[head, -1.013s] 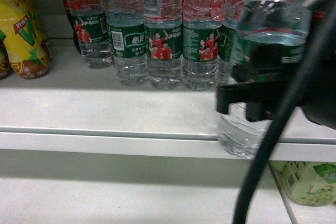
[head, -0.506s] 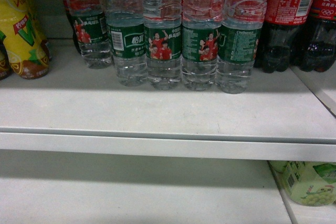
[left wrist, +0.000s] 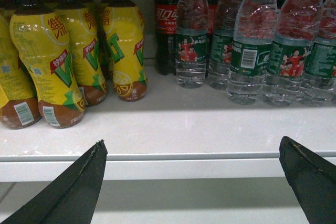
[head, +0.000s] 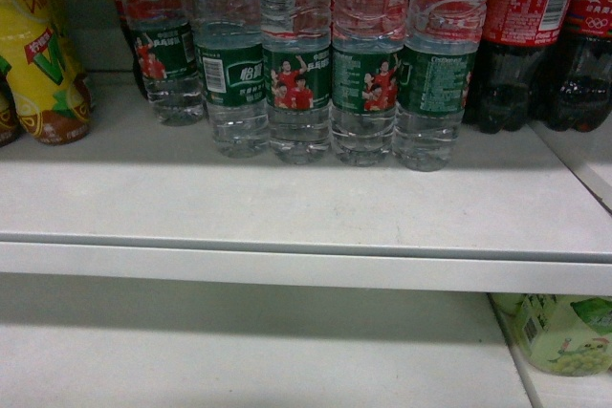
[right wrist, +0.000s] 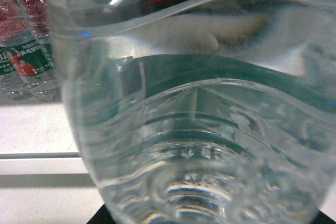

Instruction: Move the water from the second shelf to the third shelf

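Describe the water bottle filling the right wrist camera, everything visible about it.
The water bottle fills nearly the whole right wrist view, very close to the lens. It is clear, ribbed plastic with wavy moulded ridges, holding clear water; a dark green label band shows through it. Its lower body points toward the camera, over a dark edge at the frame's bottom. Cap and grip contact are out of view. It does not appear in the head view.

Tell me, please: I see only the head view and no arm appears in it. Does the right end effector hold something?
Observer: Apparently yes. A water bottle fills the right wrist view, very close, in front of the shelf edge. Only the fingertips show, at the bottom edge.
Operator: And the left one?
Observer: The left end effector is open and empty, facing the same shelf.
Operator: On which side of the standing bottles is the held one?
Observer: The standing row shows at the left of the right wrist view.
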Available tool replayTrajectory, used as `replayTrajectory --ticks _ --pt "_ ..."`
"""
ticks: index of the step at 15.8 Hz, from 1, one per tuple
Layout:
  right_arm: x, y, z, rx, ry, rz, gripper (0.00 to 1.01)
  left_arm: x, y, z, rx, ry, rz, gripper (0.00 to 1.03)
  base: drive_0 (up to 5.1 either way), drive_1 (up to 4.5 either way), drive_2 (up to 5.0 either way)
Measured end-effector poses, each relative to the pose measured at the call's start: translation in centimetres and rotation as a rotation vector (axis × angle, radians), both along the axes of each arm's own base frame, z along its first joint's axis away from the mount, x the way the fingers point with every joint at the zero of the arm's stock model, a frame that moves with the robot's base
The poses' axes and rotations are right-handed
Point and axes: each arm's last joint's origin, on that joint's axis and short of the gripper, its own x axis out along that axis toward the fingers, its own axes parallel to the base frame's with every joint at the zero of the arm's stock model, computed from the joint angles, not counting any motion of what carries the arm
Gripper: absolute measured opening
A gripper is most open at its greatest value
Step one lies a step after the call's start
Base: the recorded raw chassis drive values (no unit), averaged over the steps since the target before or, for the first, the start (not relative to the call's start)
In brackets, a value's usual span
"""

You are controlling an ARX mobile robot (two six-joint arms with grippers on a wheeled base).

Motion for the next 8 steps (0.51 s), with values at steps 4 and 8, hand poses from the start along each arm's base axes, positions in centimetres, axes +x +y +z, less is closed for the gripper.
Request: replayTrajectory --ticks 4,8 --pt "-0.34 -0.40 -0.11 0.056 0.015 -0.008 0.40 0.00 0.00 0.00 0.000 0.000 0.000 0.98 0.0 0.00 0.0" --pt "-0.34 -0.40 -0.08 0.074 0.014 -0.009 0.40 0.00 0.00 0.00 0.000 0.000 0.000 0.98 0.0 0.00 0.0"
